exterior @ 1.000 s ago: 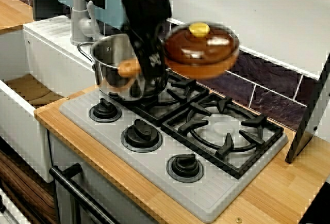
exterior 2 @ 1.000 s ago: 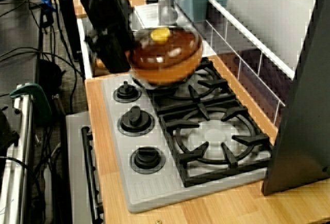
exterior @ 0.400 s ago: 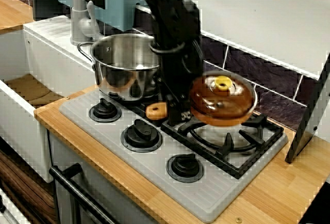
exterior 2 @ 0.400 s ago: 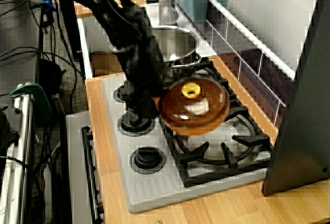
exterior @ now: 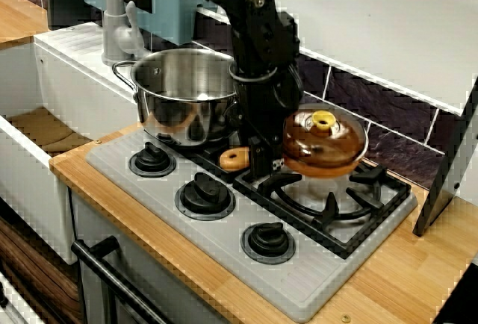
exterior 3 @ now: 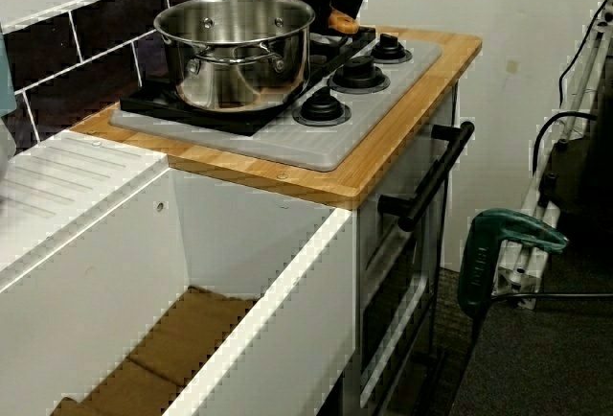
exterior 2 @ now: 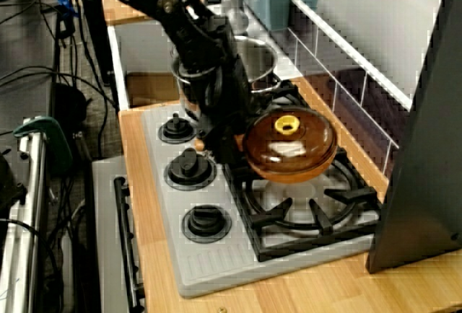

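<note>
View from the front of the stove: the tool (exterior: pixel 259 161), at the end of a black arm entering from the upper left of the frame, is closed on the handle of a brown lidded pan (exterior: pixel 325 146). The handle's orange ring end (exterior: pixel 235 159) projects to the left of the fingers. The pan sits right of centre in the frame, over the right-hand burner grate (exterior: pixel 351 212). Its lid is on and carries a yellow knob (exterior: pixel 323 120). The pan appears to hang just above the grate, but contact with it cannot be settled. View from the stove's end: the same tool (exterior 2: pixel 220 151) and pan (exterior 2: pixel 290 151) lie at the centre of the frame, with the knob (exterior 2: pixel 287 123) on top and the grate bars visible below the pan. Left of the arm in the front view, a stainless steel pot (exterior: pixel 187 92) stands open on the left-hand burner. Three black control knobs (exterior: pixel 204 192) run in a diagonal row along the grey hob panel (exterior: pixel 299 283), which is set into the wooden bench (exterior: pixel 403 279). A white sink (exterior: pixel 22 167) and a grey faucet (exterior: pixel 116 18) occupy the left edge. View across the sink: the steel pot (exterior 3: pixel 235 47) hides most of the pan, and only a bit of it and the orange handle end (exterior 3: pixel 342 23) show at top centre.
</note>
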You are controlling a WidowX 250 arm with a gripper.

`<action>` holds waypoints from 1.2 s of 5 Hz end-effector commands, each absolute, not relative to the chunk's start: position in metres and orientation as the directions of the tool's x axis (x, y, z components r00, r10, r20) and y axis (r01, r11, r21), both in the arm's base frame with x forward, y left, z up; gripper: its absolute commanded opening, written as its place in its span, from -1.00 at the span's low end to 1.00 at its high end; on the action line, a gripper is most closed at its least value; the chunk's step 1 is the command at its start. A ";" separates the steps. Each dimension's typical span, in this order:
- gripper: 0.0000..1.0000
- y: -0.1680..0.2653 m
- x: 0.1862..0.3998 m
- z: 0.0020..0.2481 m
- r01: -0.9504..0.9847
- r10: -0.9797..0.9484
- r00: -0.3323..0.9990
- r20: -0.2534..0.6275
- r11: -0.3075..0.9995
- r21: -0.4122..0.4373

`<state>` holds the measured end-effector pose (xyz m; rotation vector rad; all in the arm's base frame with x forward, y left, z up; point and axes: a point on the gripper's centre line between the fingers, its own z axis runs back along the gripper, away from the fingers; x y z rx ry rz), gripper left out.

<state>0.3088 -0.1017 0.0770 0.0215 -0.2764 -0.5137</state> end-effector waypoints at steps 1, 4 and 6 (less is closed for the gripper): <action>-0.95 -0.095 0.315 0.078 0.463 -0.474 0.838 0.271 0.880 0.106; 1.00 -0.084 0.310 0.096 0.464 -0.460 0.847 0.267 0.884 0.049; 1.00 -0.073 0.299 0.123 0.480 -0.461 0.836 0.296 0.877 0.009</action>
